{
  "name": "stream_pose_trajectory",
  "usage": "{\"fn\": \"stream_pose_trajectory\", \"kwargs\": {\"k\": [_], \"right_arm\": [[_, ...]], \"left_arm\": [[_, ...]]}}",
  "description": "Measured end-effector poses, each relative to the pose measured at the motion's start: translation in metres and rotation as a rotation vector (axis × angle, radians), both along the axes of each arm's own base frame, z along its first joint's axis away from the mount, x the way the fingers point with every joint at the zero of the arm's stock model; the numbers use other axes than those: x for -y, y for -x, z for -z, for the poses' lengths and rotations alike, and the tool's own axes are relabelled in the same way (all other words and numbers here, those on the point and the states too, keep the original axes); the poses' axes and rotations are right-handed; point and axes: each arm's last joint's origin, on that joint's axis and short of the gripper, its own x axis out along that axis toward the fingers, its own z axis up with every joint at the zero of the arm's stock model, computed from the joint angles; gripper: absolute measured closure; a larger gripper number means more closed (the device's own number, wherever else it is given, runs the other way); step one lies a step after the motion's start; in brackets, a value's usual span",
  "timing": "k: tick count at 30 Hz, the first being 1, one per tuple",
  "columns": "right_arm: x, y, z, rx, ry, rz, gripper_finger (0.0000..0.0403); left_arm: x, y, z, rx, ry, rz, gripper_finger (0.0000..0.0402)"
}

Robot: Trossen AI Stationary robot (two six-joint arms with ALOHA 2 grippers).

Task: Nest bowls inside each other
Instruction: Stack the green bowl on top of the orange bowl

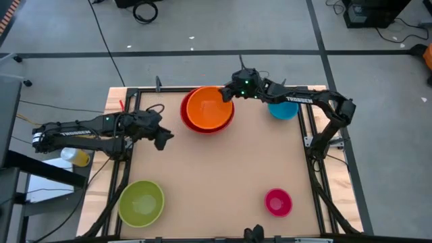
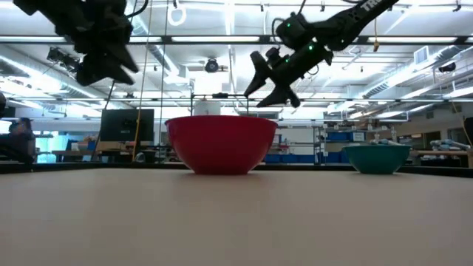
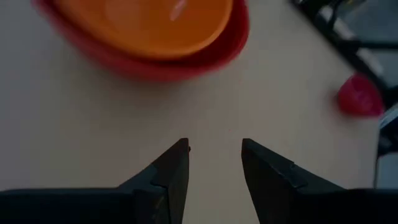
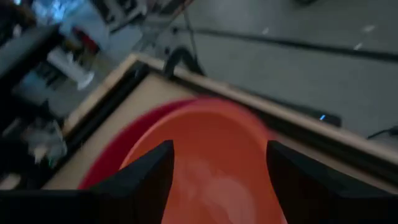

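The orange bowl (image 1: 209, 108) sits nested in the red bowl (image 1: 183, 113) at the table's far middle. My right gripper (image 1: 226, 94) hangs open just above the orange bowl's far right rim, clear of it, with nothing between its fingers (image 4: 149, 177). In the low view it (image 2: 267, 80) hovers over the red bowl (image 2: 220, 144). The blue bowl (image 1: 283, 112) stands at the far right, partly under the right arm. The yellow-green bowl (image 1: 142, 202) rests at the near left and the pink bowl (image 1: 278, 202) at the near right. My left gripper (image 1: 165, 140) is open over the table's left side, aimed at bare tabletop on the near side of the red and orange bowls (image 3: 149, 25).
Bare tabletop (image 1: 216, 169) lies between the four bowl spots. Black frame rails (image 1: 312, 135) run along the table's left and right edges. A yellow object (image 1: 75, 156) lies off the table beside the left arm's base.
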Motion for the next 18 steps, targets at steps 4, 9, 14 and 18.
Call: {"fn": "stream_pose_trajectory", "kwargs": {"k": [4, 9, 14, 18], "right_arm": [[-0.007, 0.005, -0.019, 0.045, 0.047, 0.043, 0.0149], [-0.022, 0.004, -0.036, 0.136, 0.046, 0.036, 0.0153], [-0.043, -0.005, -0.047, 0.242, 0.011, -0.012, 0.0153], [-0.06, -0.02, -0.031, 0.189, -0.026, -0.063, 0.0153]], "left_arm": [[0.003, 0.006, 0.005, -0.073, 0.011, 0.018, 0.0251], [0.008, 0.007, 0.006, -0.083, 0.112, 0.139, 0.0251], [0.014, 0.011, 0.009, -0.11, 0.252, 0.284, 0.0251], [0.017, 0.017, 0.014, -0.189, 0.228, 0.33, 0.0251]]}}
